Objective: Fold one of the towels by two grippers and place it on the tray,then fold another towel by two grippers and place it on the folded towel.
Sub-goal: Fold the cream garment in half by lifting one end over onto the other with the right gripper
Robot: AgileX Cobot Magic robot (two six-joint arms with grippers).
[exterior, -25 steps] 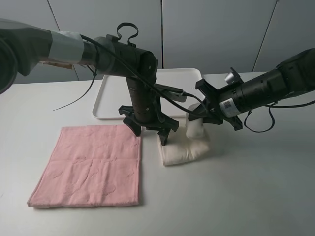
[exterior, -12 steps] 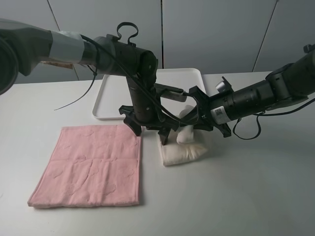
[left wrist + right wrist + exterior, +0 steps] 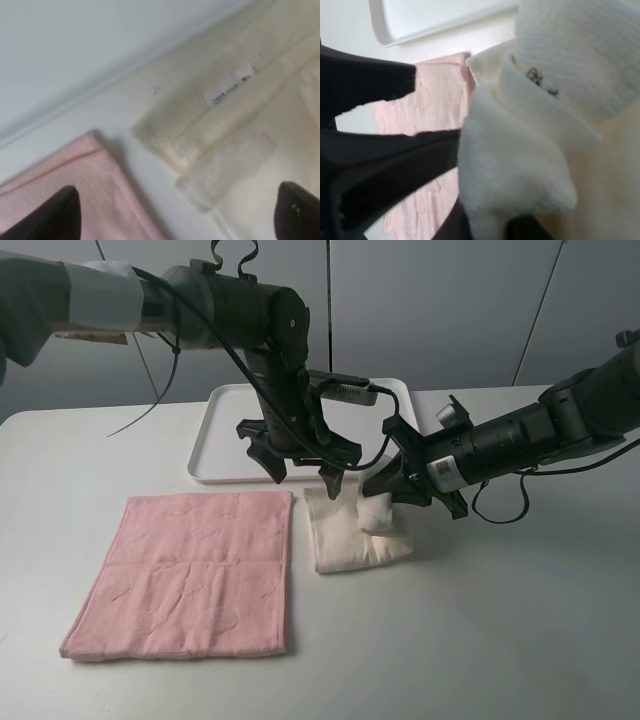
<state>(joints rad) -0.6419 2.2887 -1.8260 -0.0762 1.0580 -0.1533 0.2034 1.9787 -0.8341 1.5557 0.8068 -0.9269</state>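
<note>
1. Your right gripper [image 3: 383, 492] is clenched on a bunched fold of the cream towel [image 3: 350, 540]. In the right wrist view the cloth wells up thick around the jaws. That is why this one edge stands up while the rest lies flat on the table [image 3: 500, 620].
2. Your left gripper [image 3: 303, 478] is released, with its jaws spread wide and holding nothing. It hangs above the cream towel's other side. Between its fingertips the left wrist view shows the towel's layered corner and its label [image 3: 229, 86]. That is the spot the gripper is now rising away from.
3. The cream towel sits below both sets of jaws, not on the tray [image 3: 215, 435]. The tray lies beyond the left jaws, and no towel shows on the part you can see.
4. I judge the first fold to be partly made, since stacked edges already show at the corner. A grip on one side only pulls the cloth into a lump. You will probably want the left jaws on the free corner before lifting, so the fold keeps its shape.
5. The pink towel [image 3: 190, 575] lies spread flat just beside the cream one, and its edge runs under one left fingertip. Close the left jaws carelessly and you may pinch pink cloth along with the cream.
</note>
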